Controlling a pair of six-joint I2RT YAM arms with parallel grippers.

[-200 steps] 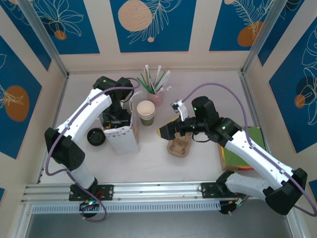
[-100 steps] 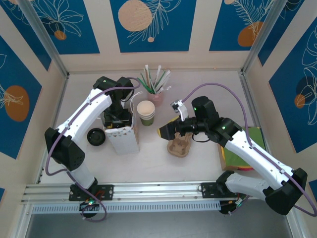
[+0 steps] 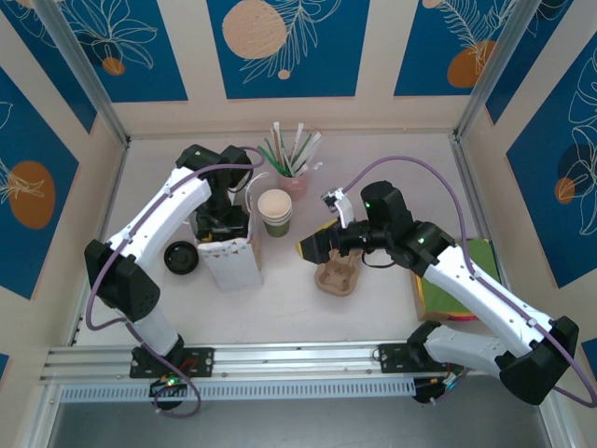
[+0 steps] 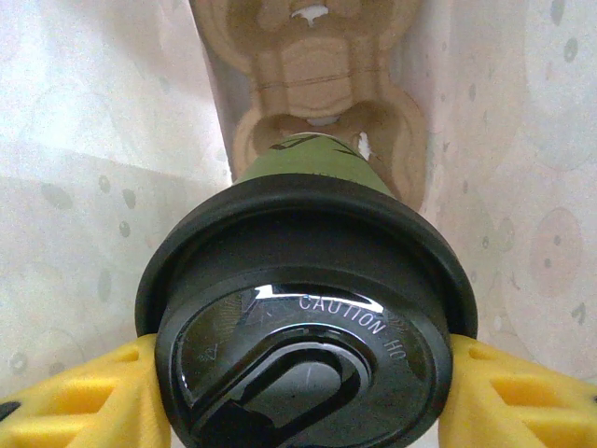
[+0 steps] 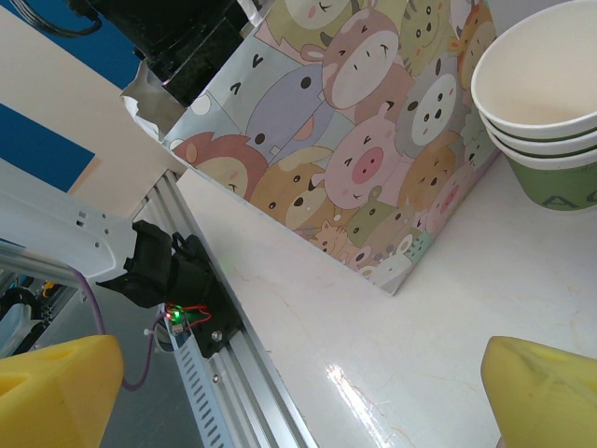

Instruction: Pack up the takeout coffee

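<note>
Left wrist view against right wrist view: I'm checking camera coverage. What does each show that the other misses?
Left wrist, not right: the lidded coffee clamped in the left hand, over a cardboard cup tray. Right wrist, not left: stacked lidless cups, the metal rail, the open right hand. Shared: the paper bag, inside walls versus cartoon-animal outside.

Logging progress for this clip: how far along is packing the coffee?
Done: the lidded coffee is gripped by the left gripper inside the bag. In hand: it looks to be going into the cardboard carrier there. Remaining: seating it, releasing and pulling out.
</note>
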